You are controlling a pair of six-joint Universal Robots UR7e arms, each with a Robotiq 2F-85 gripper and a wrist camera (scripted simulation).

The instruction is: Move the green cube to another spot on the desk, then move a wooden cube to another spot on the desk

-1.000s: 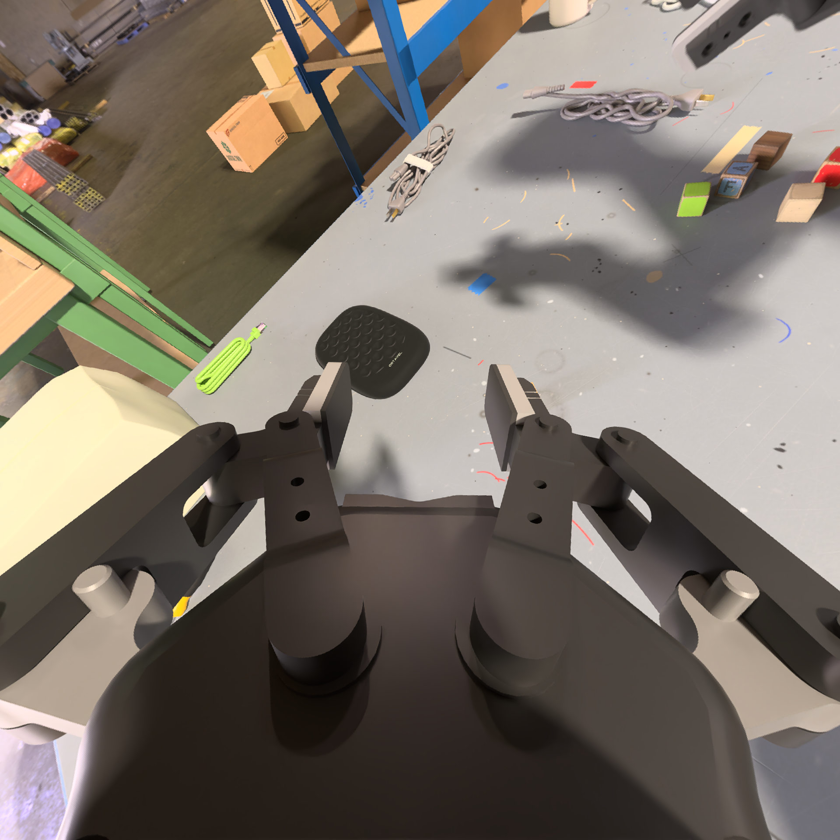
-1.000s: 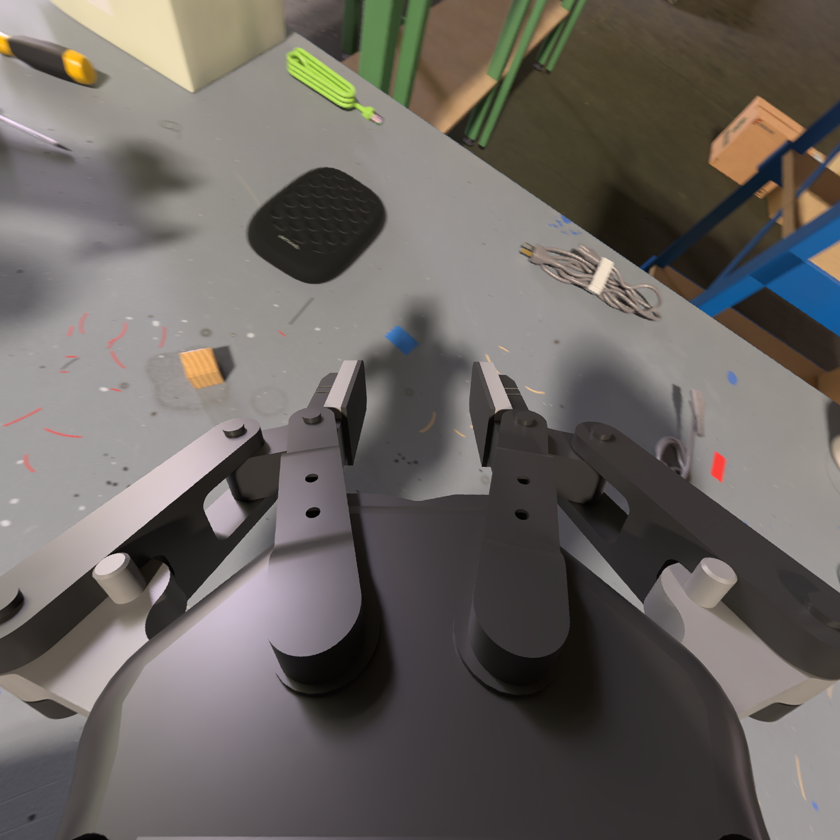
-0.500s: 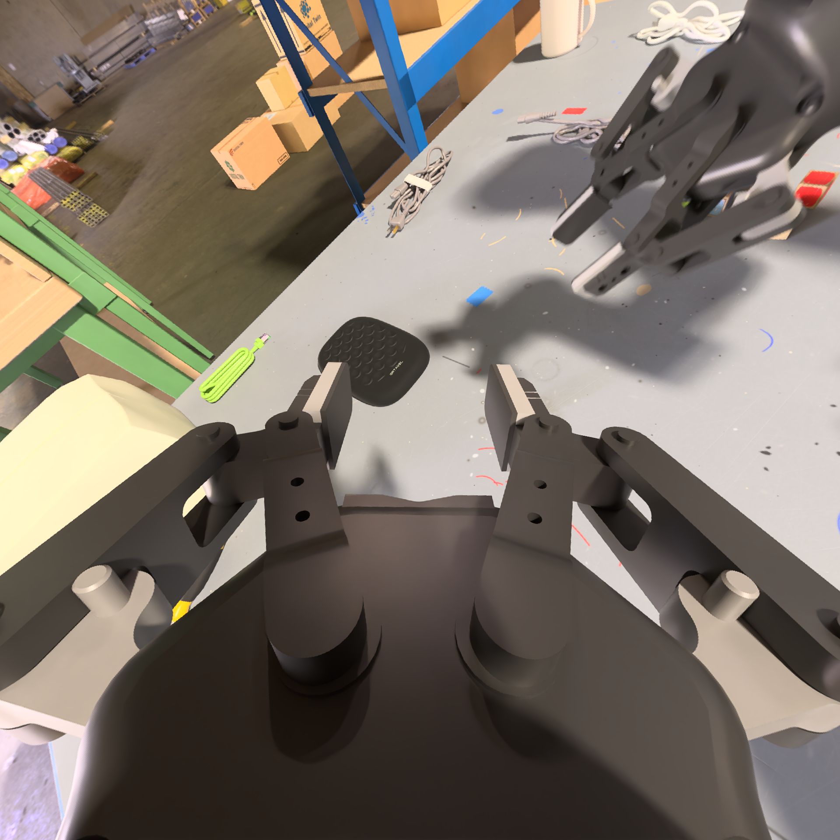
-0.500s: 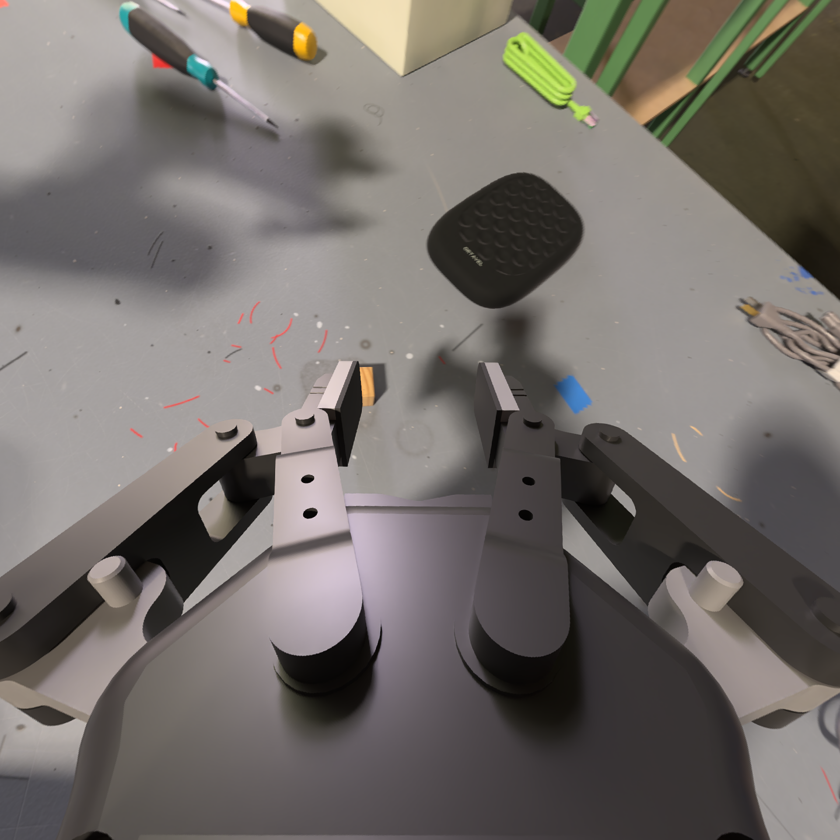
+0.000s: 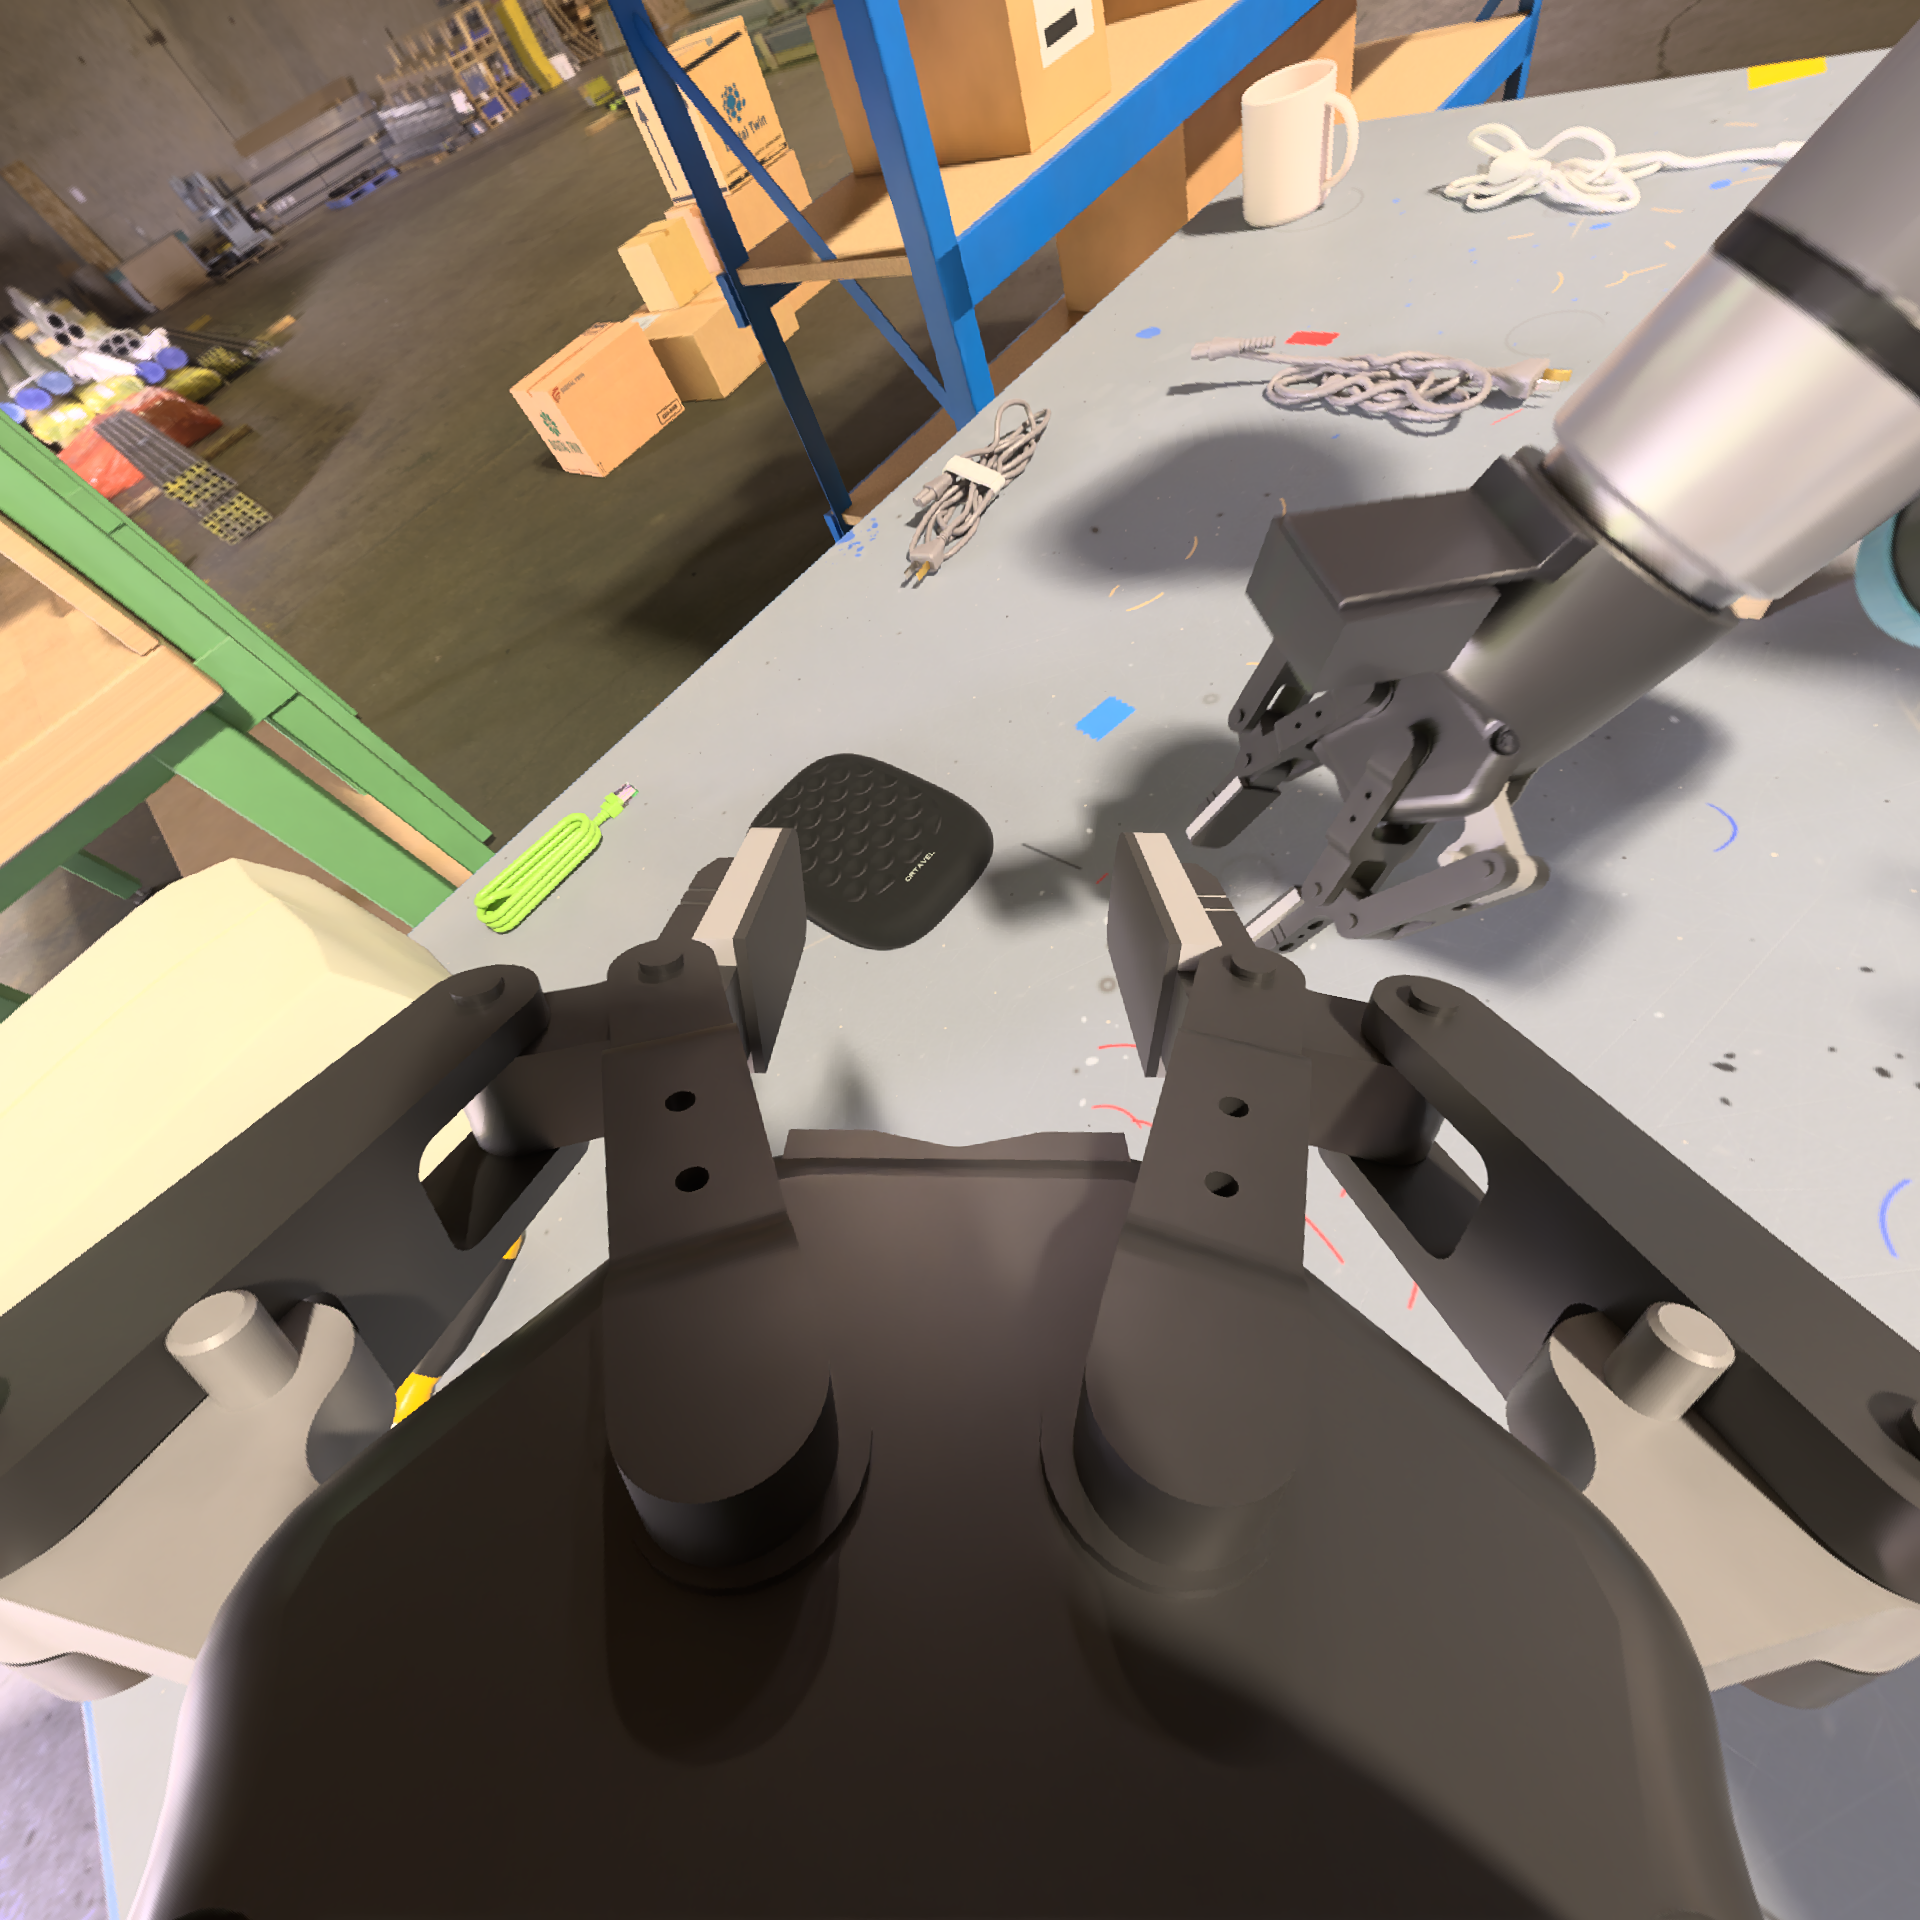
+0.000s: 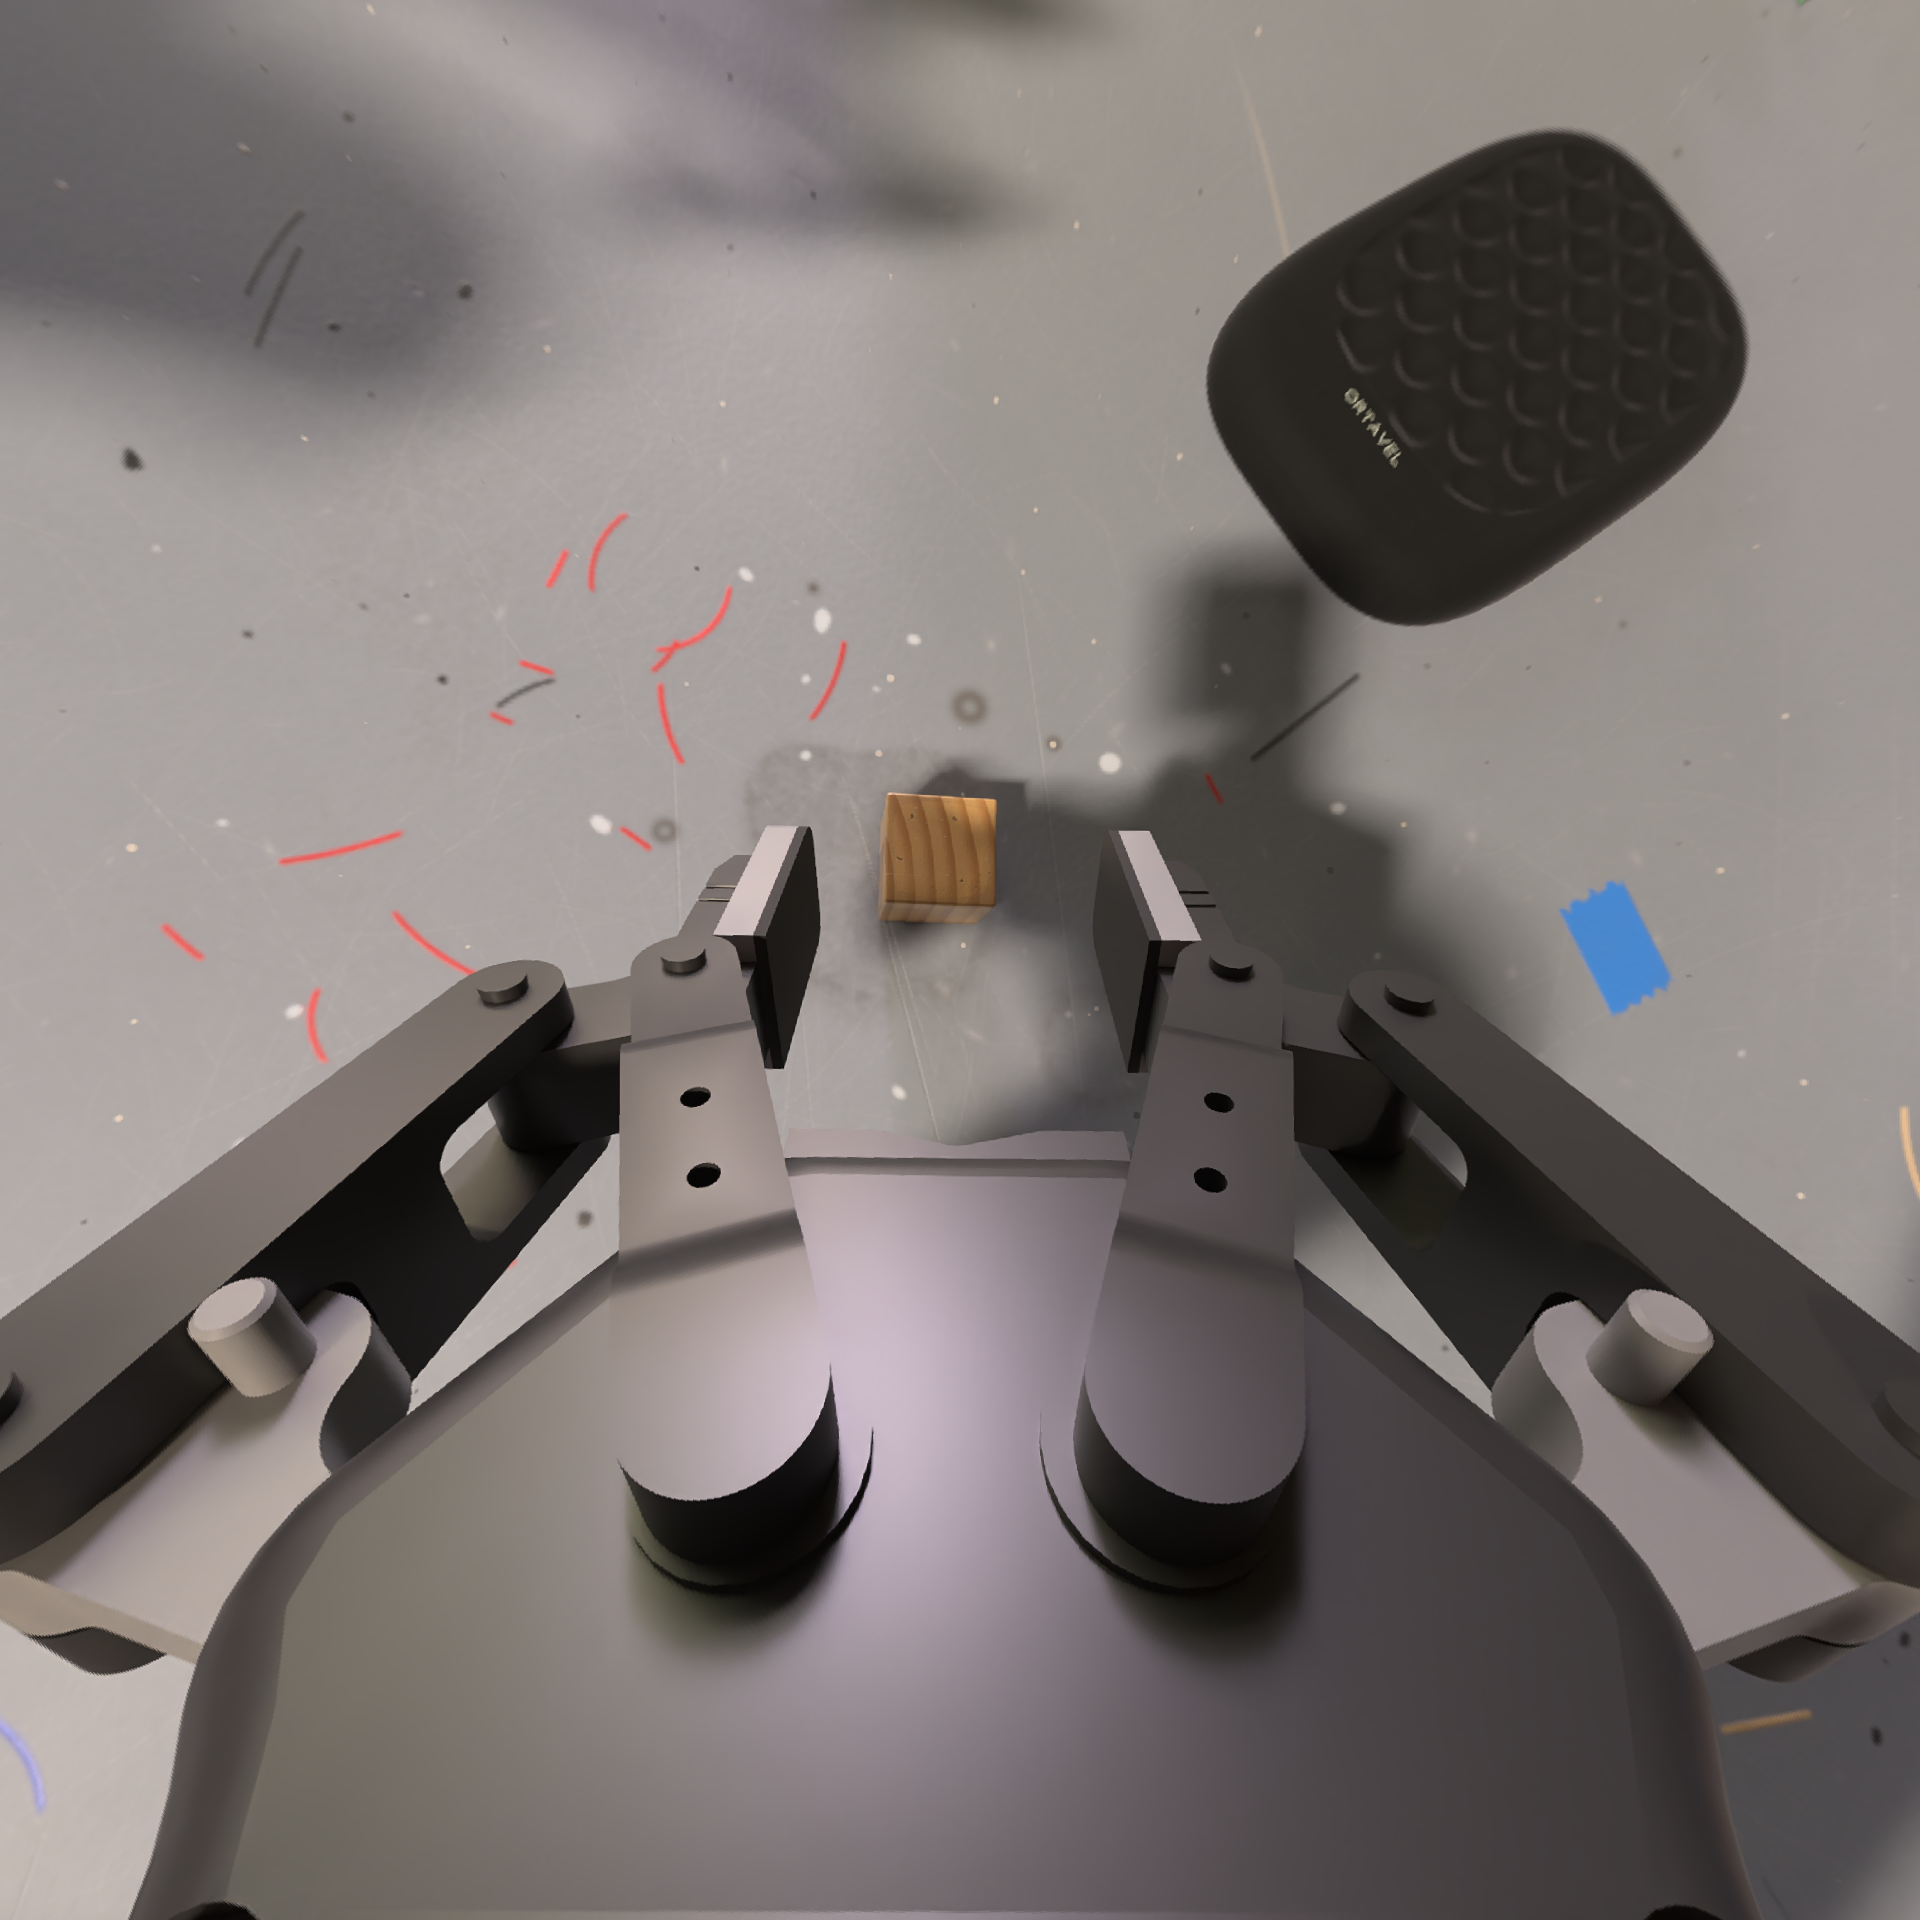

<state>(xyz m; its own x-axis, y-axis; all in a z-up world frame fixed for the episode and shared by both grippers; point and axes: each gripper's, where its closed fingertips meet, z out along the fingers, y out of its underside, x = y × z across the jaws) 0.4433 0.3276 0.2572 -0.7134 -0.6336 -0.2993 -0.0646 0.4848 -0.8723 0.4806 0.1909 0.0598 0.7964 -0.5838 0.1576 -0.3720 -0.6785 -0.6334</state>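
Our right gripper (image 6: 961, 925) has fingers spread w/ the wooden cube (image 6: 937, 858) between them, nearer the left one. We could bump & tip it. Left gripper (image 5: 951, 935) is spread too, holding nothing.

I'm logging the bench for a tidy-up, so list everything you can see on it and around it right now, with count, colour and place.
wooden cube: 1, tan, on the desk between the open right jaws
pad: 1, black, textured, desk beyond the cube
tape scrap: 1, blue, flat on desk
desk: 1, grey, paint-flecked
green cable: 1, lime, coiled near desk edge
grey cables: 2 bundles, far desk
rope: 1, white, far corner
mug: 1, cream, far edge
block: 1, pale yellow, left
cardboard boxes: several, brown, floor and blue rack
right gripper: open, over cube
left gripper: open, empty
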